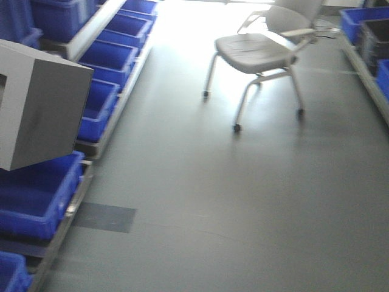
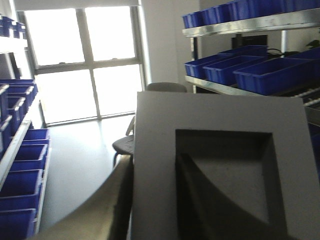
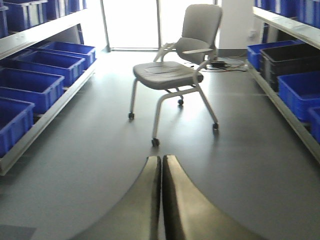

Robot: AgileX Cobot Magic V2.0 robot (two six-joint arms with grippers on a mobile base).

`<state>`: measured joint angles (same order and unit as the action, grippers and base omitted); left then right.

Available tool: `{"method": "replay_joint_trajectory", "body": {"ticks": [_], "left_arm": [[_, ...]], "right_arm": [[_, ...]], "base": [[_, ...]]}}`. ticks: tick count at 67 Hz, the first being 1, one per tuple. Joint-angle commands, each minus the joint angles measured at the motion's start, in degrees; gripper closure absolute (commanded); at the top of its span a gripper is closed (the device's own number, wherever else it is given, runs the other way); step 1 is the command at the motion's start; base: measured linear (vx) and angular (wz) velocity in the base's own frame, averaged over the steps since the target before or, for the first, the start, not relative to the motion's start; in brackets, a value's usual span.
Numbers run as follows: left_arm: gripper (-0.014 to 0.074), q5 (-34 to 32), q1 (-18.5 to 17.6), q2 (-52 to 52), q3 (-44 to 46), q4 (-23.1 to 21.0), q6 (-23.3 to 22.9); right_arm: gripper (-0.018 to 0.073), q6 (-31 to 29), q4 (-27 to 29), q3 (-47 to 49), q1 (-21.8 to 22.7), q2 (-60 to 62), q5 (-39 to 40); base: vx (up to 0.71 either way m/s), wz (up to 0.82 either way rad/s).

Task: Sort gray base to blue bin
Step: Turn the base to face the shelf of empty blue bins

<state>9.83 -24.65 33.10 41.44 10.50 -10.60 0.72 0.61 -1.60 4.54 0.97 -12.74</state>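
The gray base point(image 1: 39, 112) hangs in the air at the left edge of the front view, above a row of blue bins point(image 1: 36, 201) on a low rack. I cannot tell which of them is the task's blue bin. In the left wrist view the gray base point(image 2: 220, 165) fills the lower right of the frame with its square recess facing the camera. My left gripper point(image 2: 155, 167) is shut on one wall of the base, one finger point(image 2: 107, 200) outside and the other in the recess. My right gripper point(image 3: 161, 160) is shut on nothing, above bare floor.
A gray chair on castors point(image 1: 258, 52) stands mid-aisle ahead. Racks of blue bins line the left point(image 3: 35, 85) and right point(image 3: 300, 92) sides, with a black bin point(image 3: 290, 60) on the right. Gray floor point(image 1: 231, 201) runs between them.
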Motion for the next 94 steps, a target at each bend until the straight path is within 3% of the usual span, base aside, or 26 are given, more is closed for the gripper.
{"method": "replay_joint_trajectory", "body": {"ticks": [1,94], "left_arm": [[0.0603,-6.3,-0.3,0.2,1.9,-0.5,-0.8],[0.0603,-6.3,-0.3,0.2,1.9,-0.5,-0.8]], "right_arm": [[0.0564,-0.7,-0.3,-0.1,0.1,-0.2,4.3],[0.0564,-0.7,-0.3,-0.1,0.1,-0.2,4.3]], "base": [[0.21,0.76],[0.17,0.66]]}}
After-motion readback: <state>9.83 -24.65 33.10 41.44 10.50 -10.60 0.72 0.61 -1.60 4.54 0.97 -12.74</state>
